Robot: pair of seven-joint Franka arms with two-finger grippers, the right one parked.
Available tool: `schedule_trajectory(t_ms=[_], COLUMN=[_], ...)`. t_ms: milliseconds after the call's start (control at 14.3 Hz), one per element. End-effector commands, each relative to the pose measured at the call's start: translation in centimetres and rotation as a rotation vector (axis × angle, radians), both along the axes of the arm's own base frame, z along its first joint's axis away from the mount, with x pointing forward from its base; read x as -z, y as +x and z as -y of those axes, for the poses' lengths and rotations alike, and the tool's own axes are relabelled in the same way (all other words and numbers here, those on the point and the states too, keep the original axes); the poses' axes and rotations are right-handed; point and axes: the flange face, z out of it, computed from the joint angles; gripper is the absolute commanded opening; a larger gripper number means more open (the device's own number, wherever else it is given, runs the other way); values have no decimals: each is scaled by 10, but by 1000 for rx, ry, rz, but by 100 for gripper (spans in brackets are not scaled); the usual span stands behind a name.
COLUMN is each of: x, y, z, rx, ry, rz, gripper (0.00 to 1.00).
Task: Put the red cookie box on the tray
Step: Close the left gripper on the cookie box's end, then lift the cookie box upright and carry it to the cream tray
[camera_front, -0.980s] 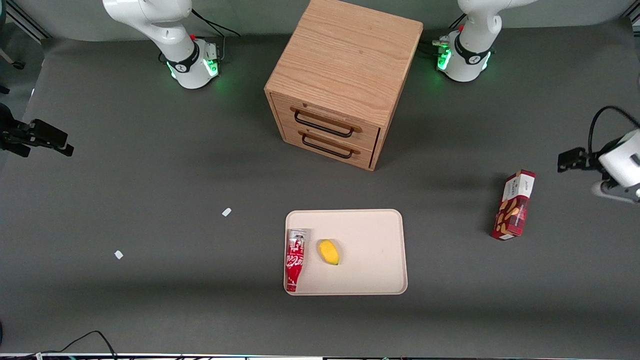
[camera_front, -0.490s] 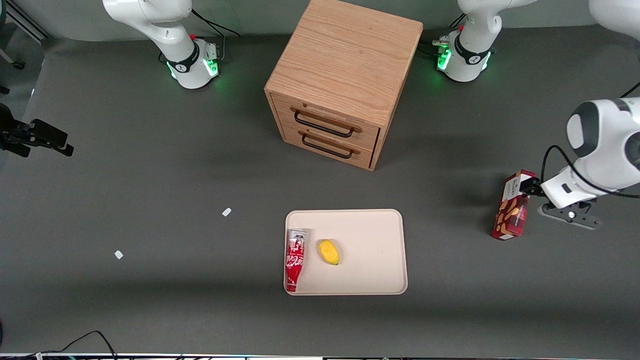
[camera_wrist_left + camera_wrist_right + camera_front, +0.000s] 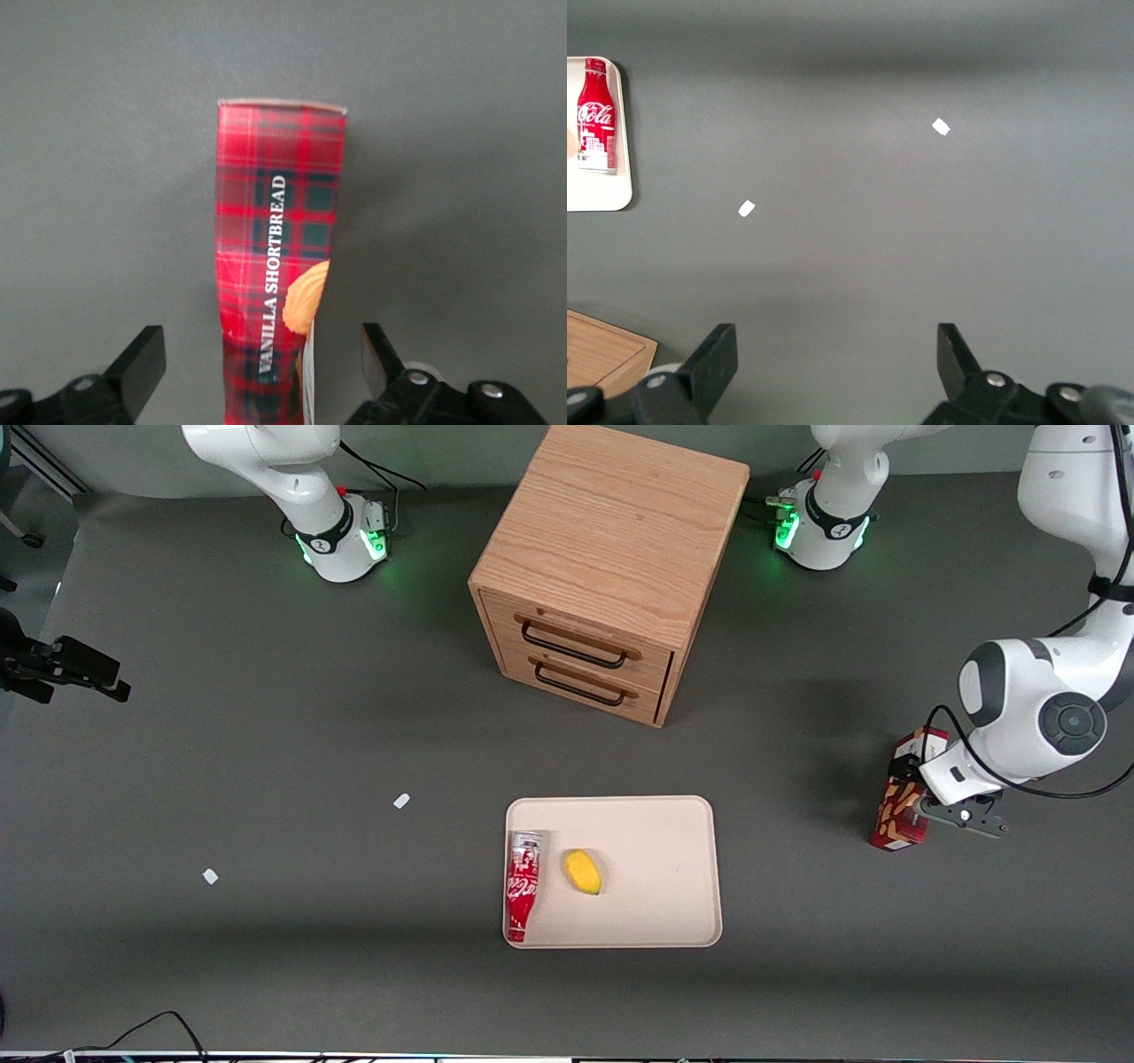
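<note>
The red cookie box (image 3: 897, 822), tartan red with cookie pictures, lies flat on the grey table toward the working arm's end, well apart from the tray (image 3: 660, 841). My left gripper (image 3: 914, 784) hangs over the box and covers its middle. In the left wrist view the box (image 3: 279, 239) runs lengthwise between the two black fingers (image 3: 142, 365), and the gripper (image 3: 261, 363) is open, with a gap on each side of the box. The beige tray sits near the table's middle, in front of the cabinet.
A red soda bottle (image 3: 523, 884) and a small yellow item (image 3: 583, 871) lie on the tray's half nearer the parked arm. A wooden two-drawer cabinet (image 3: 611, 567) stands farther from the camera. Two white scraps (image 3: 401, 801) (image 3: 210, 876) lie toward the parked arm's end.
The left arm has moved straight down, and its gripper now sits lower over the cookie box. The box, tray and other items have not moved.
</note>
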Motion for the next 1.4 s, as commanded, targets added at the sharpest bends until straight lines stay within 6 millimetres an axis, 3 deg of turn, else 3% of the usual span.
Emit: schedule_trajectory(t_ms=[0, 140, 280, 560, 700, 1050, 1330], x=[2, 4, 2, -5, -23, -129, -231], y=[-1, -1, -1, 1, 6, 29, 45], z=[0, 1, 1, -1, -2, 7, 39], rx=[5, 9, 9, 2, -1, -35, -75], ry=[-5, -6, -5, -4, 2, -21, -54], rz=[16, 18, 19, 23, 42, -45, -97], gripper=[65, 26, 1, 0, 0, 0, 0])
